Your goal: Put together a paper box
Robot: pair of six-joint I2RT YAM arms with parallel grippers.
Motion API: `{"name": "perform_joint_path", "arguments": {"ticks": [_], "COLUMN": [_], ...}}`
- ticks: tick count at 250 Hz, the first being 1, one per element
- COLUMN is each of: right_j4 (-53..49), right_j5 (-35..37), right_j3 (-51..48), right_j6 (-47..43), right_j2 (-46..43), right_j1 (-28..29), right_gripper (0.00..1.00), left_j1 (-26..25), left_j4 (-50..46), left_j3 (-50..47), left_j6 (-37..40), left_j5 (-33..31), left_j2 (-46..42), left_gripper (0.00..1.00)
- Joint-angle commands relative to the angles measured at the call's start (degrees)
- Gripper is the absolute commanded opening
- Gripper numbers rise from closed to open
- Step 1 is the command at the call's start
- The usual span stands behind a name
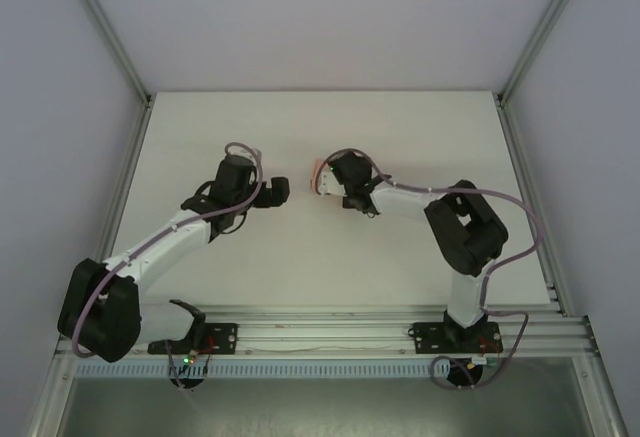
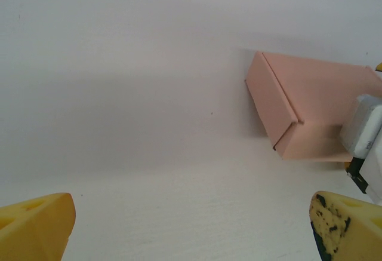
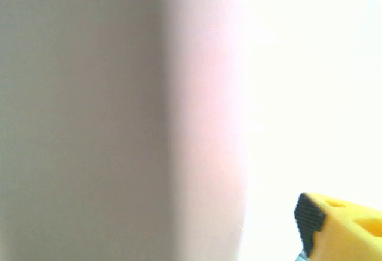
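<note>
So the paper box (image 2: 310, 103) is folded up here: salmon-pink card in a small rectangular shape with crisp creases. One long narrow side and a broader face are turned toward the left wrist camera. From above it's just a little pink sliver around the middle of the counter (image 1: 300, 127), right at the tip of the right hand (image 1: 324, 183). Whether it's resting on the surface or lifted a touch, I honestly can't tell.

In the left wrist view, a grey-and-white chunk of the right hand overlaps the box's right end, so it's touching or as good as. Its own camera is so close that the card is one pinkish-grey blur. One yellow finger (image 3: 343, 228) pokes in at the lower right corner, off to the side of the card. I can't tell if that hand is clamped on the box or standing apart.

The left hand (image 1: 278, 191) is easy: spread wide, nothing in it. Its yellow fingertips (image 2: 37, 225) sit in the two bottom corners of its own view with bare white counter between them, and the box lies ahead and to the right. From above, this hand points toward the right one, near it, with a strip of bare counter between.

The left arm (image 1: 160, 247) and right arm (image 1: 460, 227) both reach in from the metal rail (image 1: 330, 327) at the near edge, elbows bent.
</note>
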Motion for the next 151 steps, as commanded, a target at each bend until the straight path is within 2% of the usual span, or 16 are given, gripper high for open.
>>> {"name": "perform_joint_path", "arguments": {"ticks": [1,37,74,94,112,136,151], "right_j4": [-8.4,-22.7,-36.2,-43.7,-41.6,-29.1,-21.8], "right_j5": [3.8,-2.1,-10.3,-16.4,-20.1,-23.0,-26.1], "right_j3": [2.5,7.8,11.9,14.4,13.3,8.1,7.2], "right_j6": [1.2,8.5,13.9,14.0,13.9,16.4,22.6], "right_j2": [-0.8,-1.9,-4.1,-5.1,-7.6,-12.4,-14.0], "right_j1": [2.0,4.0,4.9,4.9,4.1,0.2,-4.0], "right_gripper": [0.93,1.0,1.0,1.0,1.0,1.0,1.0], "left_j1": [0.3,0.3,0.3,0.3,0.3,0.1,-0.7], "left_j4": [-0.5,-0.7,0.6,1.6,2.6,6.4,8.5], "left_j3": [-0.9,-1.3,-2.1,-2.3,-2.4,-3.1,-3.3], "left_j6": [-0.6,-0.2,0.6,0.7,1.8,3.1,3.1], "left_j5": [-1.2,-0.9,1.2,2.7,6.7,14.2,16.8], "left_j2": [-2.1,-3.1,-3.7,-3.3,-2.4,-0.1,2.1], "left_gripper": [1.0,1.0,1.0,1.0,1.0,1.0,0.96]}}
